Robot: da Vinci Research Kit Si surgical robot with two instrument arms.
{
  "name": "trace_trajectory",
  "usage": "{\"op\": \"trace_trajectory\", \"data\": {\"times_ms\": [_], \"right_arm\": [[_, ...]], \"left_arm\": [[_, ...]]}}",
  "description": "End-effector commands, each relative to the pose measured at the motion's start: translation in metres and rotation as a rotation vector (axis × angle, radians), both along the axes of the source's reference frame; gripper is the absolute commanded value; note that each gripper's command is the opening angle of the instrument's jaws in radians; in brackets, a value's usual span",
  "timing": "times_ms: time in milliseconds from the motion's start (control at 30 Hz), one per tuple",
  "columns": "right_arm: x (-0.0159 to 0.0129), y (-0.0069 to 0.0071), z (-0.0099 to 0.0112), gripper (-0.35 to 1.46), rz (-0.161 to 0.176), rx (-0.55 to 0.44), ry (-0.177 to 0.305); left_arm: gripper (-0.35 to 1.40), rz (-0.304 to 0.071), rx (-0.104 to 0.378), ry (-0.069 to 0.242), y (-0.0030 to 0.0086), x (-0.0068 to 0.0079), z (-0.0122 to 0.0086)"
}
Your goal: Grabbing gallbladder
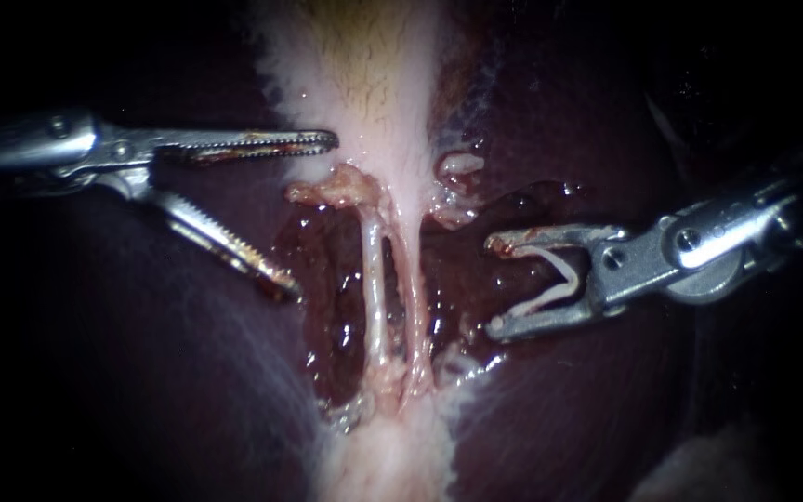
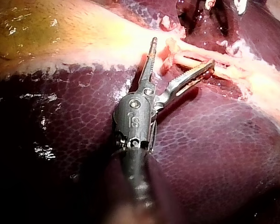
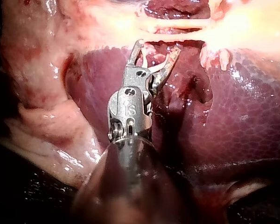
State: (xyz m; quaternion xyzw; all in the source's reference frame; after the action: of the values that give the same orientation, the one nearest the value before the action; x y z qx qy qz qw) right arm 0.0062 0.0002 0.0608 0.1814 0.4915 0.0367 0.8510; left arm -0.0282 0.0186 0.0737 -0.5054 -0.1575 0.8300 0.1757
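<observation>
gallbladder (image 1: 369,65) cut off above; right instrument (image 1: 494,285) holds a clip (image 1: 564,272), left instrument (image 1: 311,214) gapes.

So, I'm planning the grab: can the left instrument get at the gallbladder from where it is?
Probably yes: the left instrument has its jaws open beside the gallbladder, nothing between them; the right instrument, holding a clip, sits to the right of the tubes.

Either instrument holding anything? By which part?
Left silver serrated instrument: open, nothing held. Right silver instrument holds a white V-shaped clip by the outer sides of its two legs.
</observation>
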Motion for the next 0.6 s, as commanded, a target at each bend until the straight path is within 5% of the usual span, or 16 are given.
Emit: {"op": "trace_trajectory", "data": {"times_ms": [33, 400, 600], "right_arm": [[0.0000, 0.0000, 0.0000, 0.50, 0.000, 0.000, 0.000], [0.0001, 0.0000, 0.0000, 0.50, 0.000, 0.000, 0.000], [0.0001, 0.0000, 0.0000, 0.50, 0.000, 0.000, 0.000]], "left_arm": [[1.04, 0.004, -0.001, 0.003, 0.0000, 0.0001, 0.0006], [0.66, 0.010, -0.013, 0.029, -0.0003, 0.0004, 0.0019], [0.34, -0.044, -0.004, 0.060, -0.0002, 0.0005, 0.0017]]}}
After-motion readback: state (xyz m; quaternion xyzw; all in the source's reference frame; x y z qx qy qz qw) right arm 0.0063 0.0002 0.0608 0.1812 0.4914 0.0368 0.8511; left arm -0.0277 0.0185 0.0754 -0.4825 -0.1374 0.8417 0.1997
